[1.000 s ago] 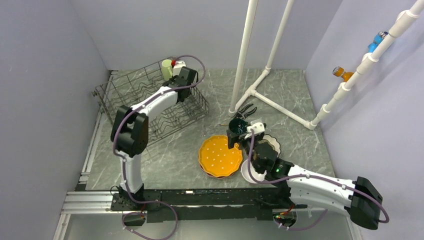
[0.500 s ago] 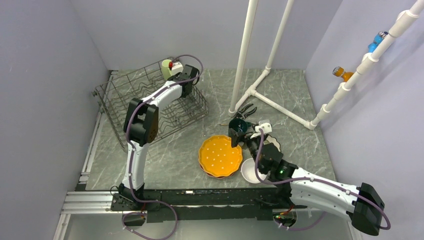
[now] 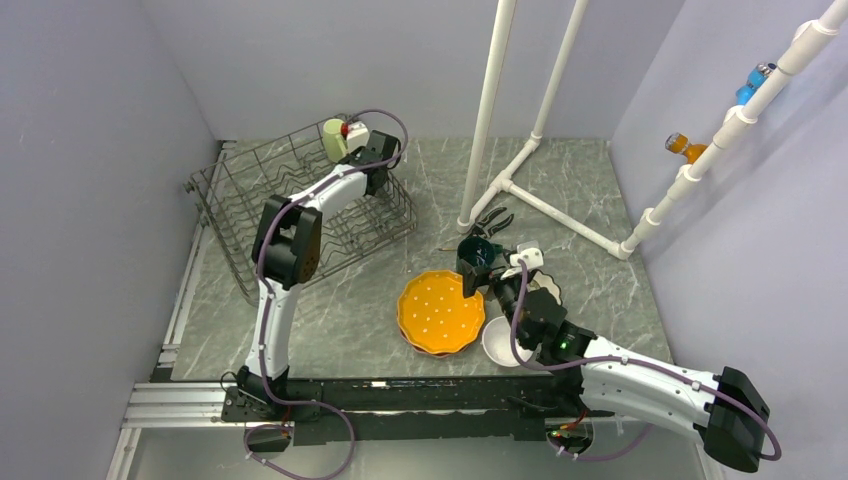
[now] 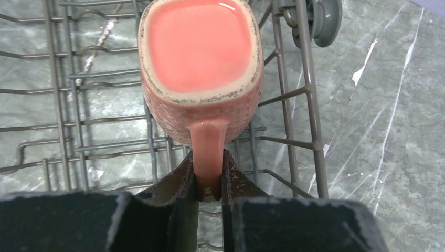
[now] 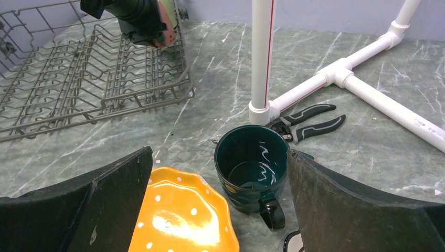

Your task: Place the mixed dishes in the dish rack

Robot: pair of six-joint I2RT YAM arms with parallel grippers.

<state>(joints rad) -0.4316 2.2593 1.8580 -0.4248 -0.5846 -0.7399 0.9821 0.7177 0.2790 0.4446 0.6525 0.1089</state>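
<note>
We see a grey marbled tabletop (image 3: pixel 560 190) from above, with two white and black robot arms bolted at its near edge. At far left sits the large dark grey wire dish rack (image 3: pixel 230 195), its rows of upright tines bare of plates. The left arm reaches across it to its far right corner, where the left gripper (image 4: pixel 210 181) is clamped tight on the handle of a small pink glazed mug (image 4: pixel 200 63). The mug's closed base faces the wrist camera, with the rack's wires behind it; we cannot tell whether the mug rests on them. A pale green mug (image 3: pixel 333 140) stands just beside that gripper at the same corner. Near the middle of the table, the right gripper (image 5: pixel 220 157) has its two black fingers spread wide apart. A dark teal glossy mug (image 5: pixel 252 168) stands upright between them, handle toward the camera, and neither finger visibly presses on it. Just left of this mug lie orange scalloped plates with white dots (image 3: pixel 440 312), stacked. A plain white bowl (image 3: pixel 496 345) sits just right of the plates, partly under the right arm. Black-handled pliers (image 5: pixel 309 118) lie just beyond the teal mug, near the foot of an upright white plastic pipe (image 5: pixel 262 52).
</note>
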